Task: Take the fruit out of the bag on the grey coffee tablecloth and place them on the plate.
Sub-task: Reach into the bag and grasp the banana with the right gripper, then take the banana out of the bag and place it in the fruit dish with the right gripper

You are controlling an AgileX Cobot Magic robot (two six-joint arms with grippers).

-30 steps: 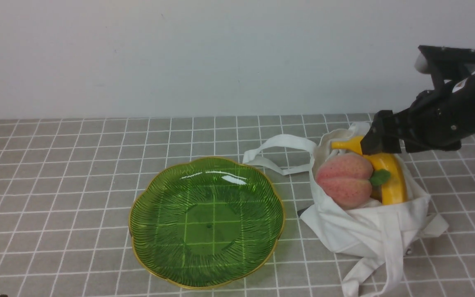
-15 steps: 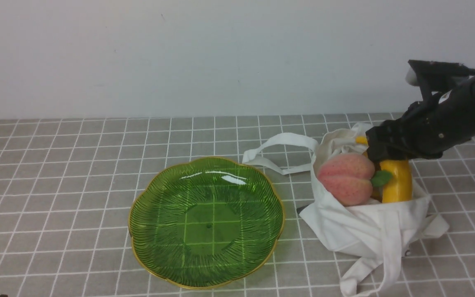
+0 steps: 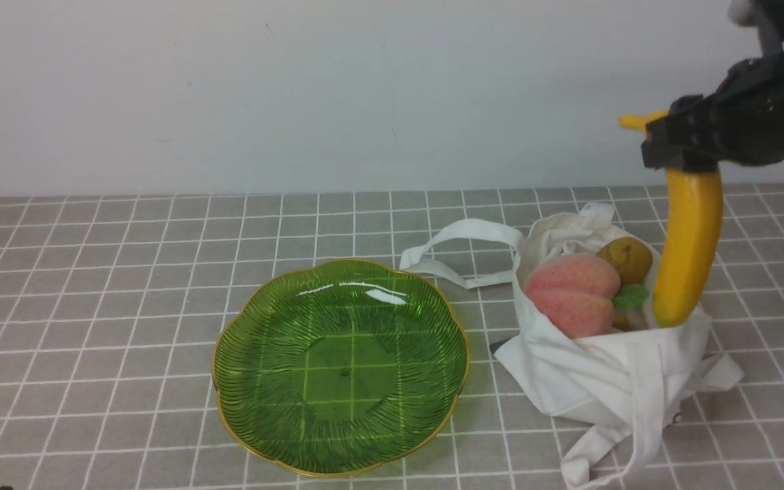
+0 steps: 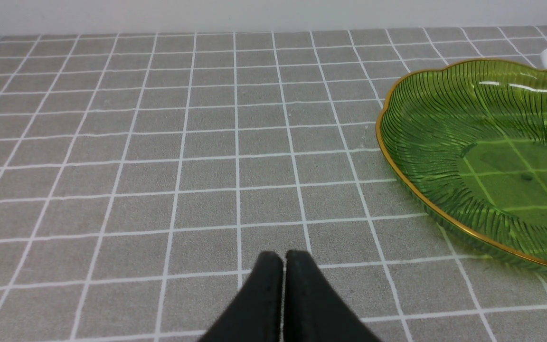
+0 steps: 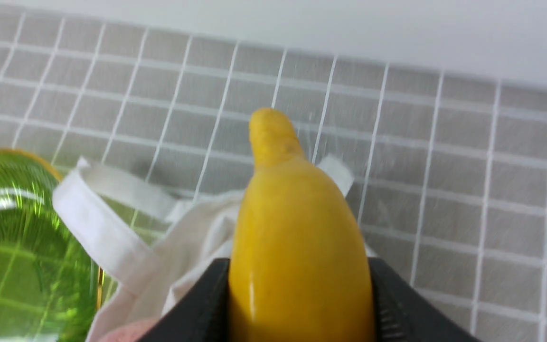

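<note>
You have the grey coffee tablecloth (image 3: 92, 272) filling the lower part of the front view up to a plain pale wall (image 3: 297, 88); the table beneath it is fully covered.

The plate (image 3: 276, 381) lies lower centre, nothing on it. The left wrist view cuts it off at the edge.

The bag (image 3: 596, 388) slumps at lower right, just beside the plate, mouth open. One strap (image 3: 463, 235) loops toward the plate; the other runs off the bottom edge.

The banana (image 3: 688, 245) hangs near upright at right, above the bag. Its stalk end pokes out past the right pincer (image 3: 678, 146), which pinches it near the top with a finger on either side. Its lower tip sits level with the bag's rim; you cannot tell whether it touches the cloth. The arm is cut off by the upper right corner.

The peach (image 3: 569, 292) rests in the bag's mouth, its underside hidden by cloth. The pear (image 3: 627, 258) sits behind it, partly hidden.

The left pincer (image 4: 283, 260) shows only in the left wrist view: fingers pressed together, holding nothing, over bare cloth near the plate.
</note>
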